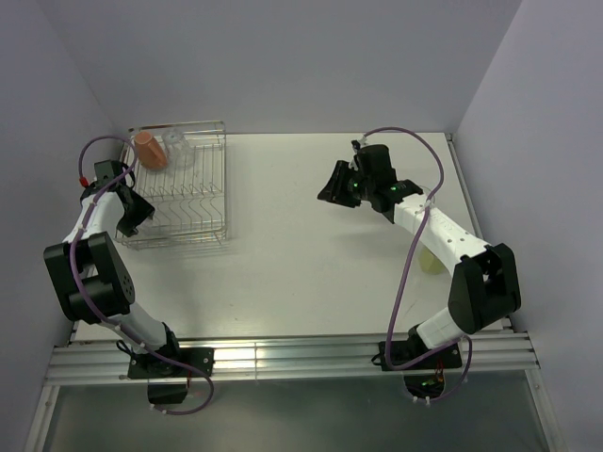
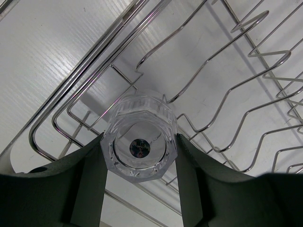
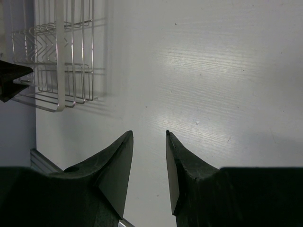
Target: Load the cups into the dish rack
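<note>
A clear tumbler [image 2: 139, 146] is clamped end-on between the left jaws, with both dark fingers [image 2: 85, 189] pressed against its sides. It is at the near left corner of the dish rack [image 1: 188, 193], among the wires. Whether it touches them cannot be told. The rack stands at the far left of the counter [image 1: 311, 254]. In its far left corner sits the terracotta mug [image 1: 149, 151], with a second clear tumbler [image 1: 179, 149] just to its right. The right jaws hover over the counter right of centre, well apart from the rack, parted by a narrow gap and gripping nothing. A pale yellowish thing [image 1: 429, 263] shows beside the right arm [image 1: 443, 235], too hidden to identify.
</note>
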Motion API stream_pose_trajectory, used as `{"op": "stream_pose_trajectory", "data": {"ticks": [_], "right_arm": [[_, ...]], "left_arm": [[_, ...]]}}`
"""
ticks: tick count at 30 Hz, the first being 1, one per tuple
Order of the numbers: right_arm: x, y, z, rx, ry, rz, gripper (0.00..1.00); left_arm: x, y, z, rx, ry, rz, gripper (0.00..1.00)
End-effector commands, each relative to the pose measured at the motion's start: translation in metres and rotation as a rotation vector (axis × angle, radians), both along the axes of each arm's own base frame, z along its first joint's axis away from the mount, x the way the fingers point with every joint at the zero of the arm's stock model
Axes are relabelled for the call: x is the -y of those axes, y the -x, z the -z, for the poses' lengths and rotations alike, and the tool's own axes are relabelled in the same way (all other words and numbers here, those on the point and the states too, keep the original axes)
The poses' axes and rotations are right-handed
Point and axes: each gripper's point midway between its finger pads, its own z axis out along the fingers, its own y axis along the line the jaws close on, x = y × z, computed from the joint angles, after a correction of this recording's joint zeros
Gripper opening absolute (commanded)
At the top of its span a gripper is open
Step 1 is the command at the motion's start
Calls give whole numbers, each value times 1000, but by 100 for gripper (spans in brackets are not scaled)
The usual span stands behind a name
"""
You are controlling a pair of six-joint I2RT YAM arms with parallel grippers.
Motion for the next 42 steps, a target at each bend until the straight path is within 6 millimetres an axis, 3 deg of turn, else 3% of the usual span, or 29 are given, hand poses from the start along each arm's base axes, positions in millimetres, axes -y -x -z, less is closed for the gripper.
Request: {"op": "stream_pose_trajectory", "data": {"ticks": [1,5,14,21,23,24,26,27,33,36,42], "right_arm": [[2,-5,-8,34,-3,-3,41],[2,-4,-9,37,-4,-3,41],[5,-4,-10,43,-4,2,41],[4,-4,-10,43,-7,-1,41],[4,-3,-11,42,-9,-2,41],[4,-3,-11,43,-10,-3,41],[4,-3,-11,45,-10,-2,41],[4,-3,-10,42,-9,-2,41],[3,-3,-11,44,-12,-4,41],[3,-3,-11,44,-14,-2,41],[3,-3,-12,45,-16,-4,41]], "left_arm": [[-21,32,26,-137,-49,-100,10],[-25,35,23,-135,-73,-125,0],[-40,38,2,-109,-154,-189,0],[-32,33,-7,-65,-121,-161,1],[-31,31,-9,-59,-118,-156,10],[-30,31,-9,-59,-113,-153,20],[-29,30,-9,-58,-105,-147,27],[-27,29,-10,-49,-96,-142,38],[-23,27,-17,-27,-81,-125,67],[-21,26,-22,-12,-77,-118,75],[-20,27,-24,-12,-71,-114,81]]}}
